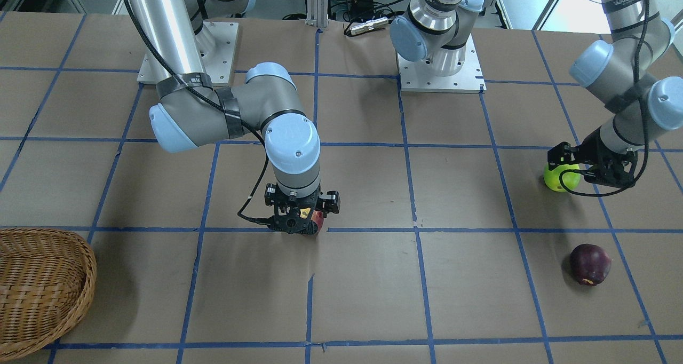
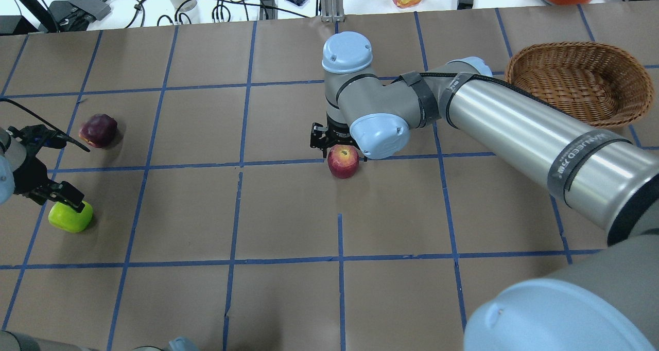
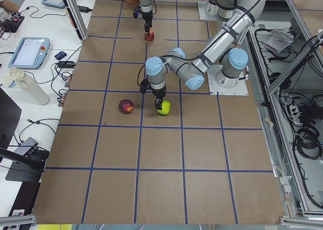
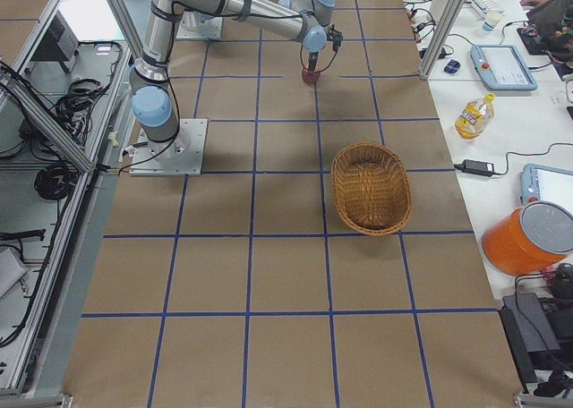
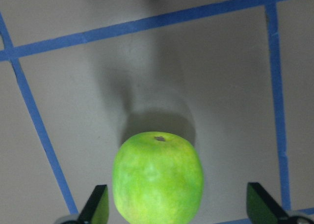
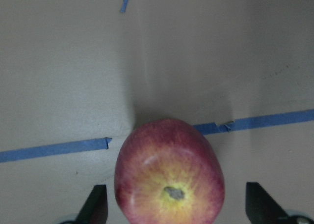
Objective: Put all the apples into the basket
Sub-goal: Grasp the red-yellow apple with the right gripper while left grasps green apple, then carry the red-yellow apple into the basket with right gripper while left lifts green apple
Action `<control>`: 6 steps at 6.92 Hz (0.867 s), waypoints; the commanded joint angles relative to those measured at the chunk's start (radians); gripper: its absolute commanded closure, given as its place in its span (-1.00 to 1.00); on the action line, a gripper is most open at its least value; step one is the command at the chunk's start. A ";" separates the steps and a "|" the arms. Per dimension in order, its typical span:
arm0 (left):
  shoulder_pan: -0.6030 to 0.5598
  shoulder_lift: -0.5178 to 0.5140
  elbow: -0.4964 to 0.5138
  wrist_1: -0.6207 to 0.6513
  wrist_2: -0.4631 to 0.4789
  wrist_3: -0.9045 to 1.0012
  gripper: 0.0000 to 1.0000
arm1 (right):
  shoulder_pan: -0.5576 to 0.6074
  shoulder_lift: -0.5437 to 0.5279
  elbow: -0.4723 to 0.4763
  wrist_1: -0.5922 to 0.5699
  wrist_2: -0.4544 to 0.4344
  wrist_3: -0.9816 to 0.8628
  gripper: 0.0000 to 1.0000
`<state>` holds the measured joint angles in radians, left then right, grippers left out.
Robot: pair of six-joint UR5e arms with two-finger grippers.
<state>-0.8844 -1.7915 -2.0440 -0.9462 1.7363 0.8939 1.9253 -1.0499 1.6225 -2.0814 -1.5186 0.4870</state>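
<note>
The red apple [image 1: 318,221] lies on the table near the middle, also in the overhead view [image 2: 343,161]. My right gripper [image 1: 300,219] is low over it, open; the right wrist view shows the apple [image 6: 169,175] between the spread fingers [image 6: 97,204], not touching them. The green apple [image 1: 561,178] lies under my left gripper [image 1: 584,169], which is open; the apple [image 5: 158,177] sits between its fingers [image 5: 98,207], nearer one of them. The dark purple apple [image 1: 589,264] lies free beside it. The wicker basket [image 1: 48,294] is empty.
The basket stands on the table on my right [image 2: 576,83], well away from all three apples. The right arm's long link [image 2: 540,135] stretches across the table in front of it. The table is brown paper with blue tape lines.
</note>
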 commanded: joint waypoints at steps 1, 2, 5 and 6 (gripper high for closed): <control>0.013 -0.037 -0.035 0.037 0.009 0.007 -1.00 | 0.000 0.016 0.010 -0.019 -0.005 -0.002 -1.00; 0.016 -0.058 -0.028 0.041 0.009 0.007 -0.96 | -0.002 0.017 -0.001 -0.014 -0.006 -0.019 -0.57; 0.012 -0.040 -0.019 0.086 0.014 -0.001 0.89 | -0.023 -0.002 -0.030 0.004 -0.002 -0.013 1.00; -0.004 -0.016 0.002 0.054 -0.001 -0.013 0.87 | -0.041 -0.048 -0.070 0.059 -0.003 -0.014 1.00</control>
<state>-0.8761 -1.8307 -2.0598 -0.8707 1.7469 0.8920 1.9010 -1.0607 1.5899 -2.0662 -1.5197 0.4725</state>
